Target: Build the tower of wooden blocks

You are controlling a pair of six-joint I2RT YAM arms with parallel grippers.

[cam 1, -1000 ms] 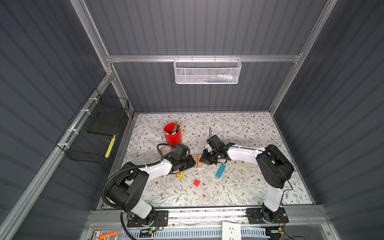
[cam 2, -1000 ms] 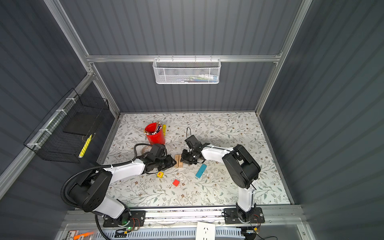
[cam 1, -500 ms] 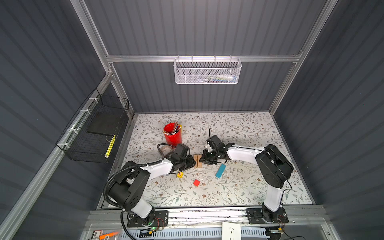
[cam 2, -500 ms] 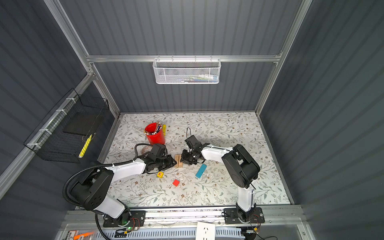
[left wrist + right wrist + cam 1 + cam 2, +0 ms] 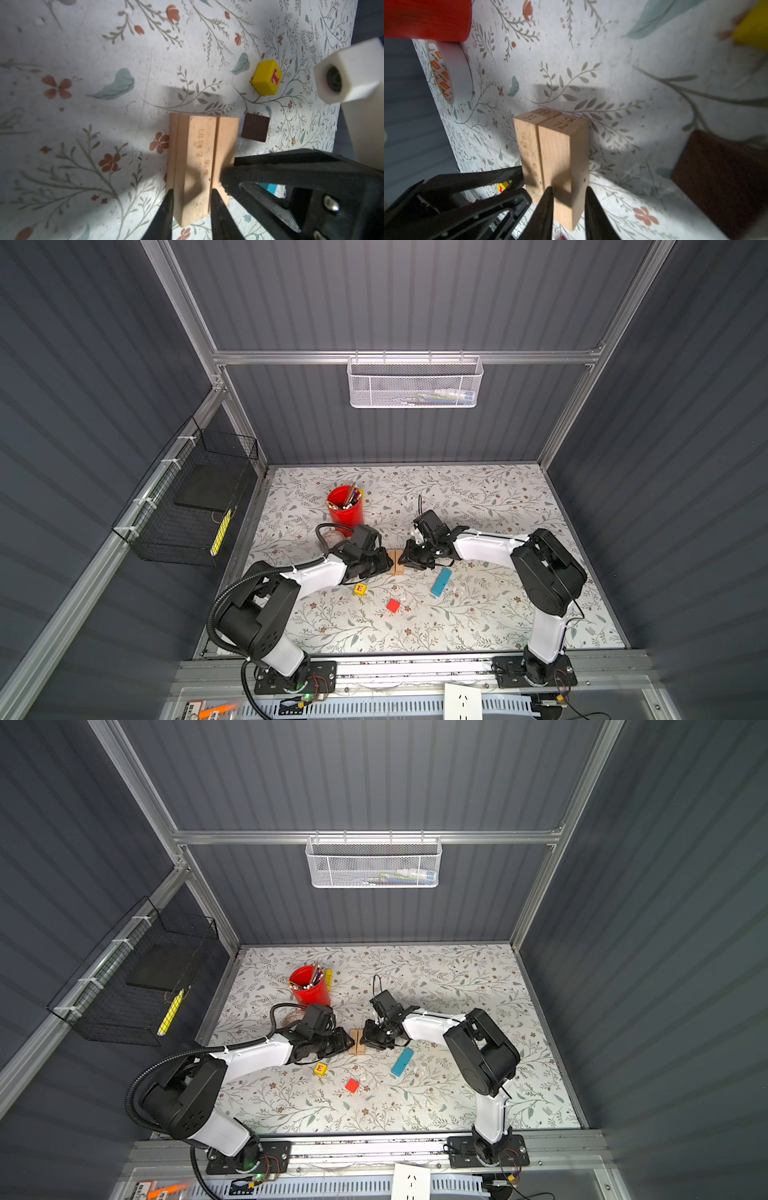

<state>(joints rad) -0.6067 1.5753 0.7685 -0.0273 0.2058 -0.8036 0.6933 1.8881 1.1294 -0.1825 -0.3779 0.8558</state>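
Note:
Several tan planks (image 5: 395, 568) lie packed together as a low stack (image 5: 358, 1047) at mid-table, between my two grippers. In the left wrist view my left gripper (image 5: 192, 192) is shut on an upper tan plank (image 5: 195, 149), fingers against its sides. My right gripper (image 5: 569, 189) is part open around the neighbouring upper plank (image 5: 560, 153). The brown roof piece (image 5: 255, 129) lies beside the stack, with a yellow T cube (image 5: 267, 77) beyond it. A yellow E cube (image 5: 360, 590), the red cube (image 5: 393, 605) and the blue plank (image 5: 441, 582) lie loose in front.
A red cup of pencils (image 5: 345, 510) stands behind the left arm, with a tape roll (image 5: 450, 70) beside it. A white mesh basket (image 5: 415, 383) hangs on the back wall and a black wire basket (image 5: 187, 506) on the left wall.

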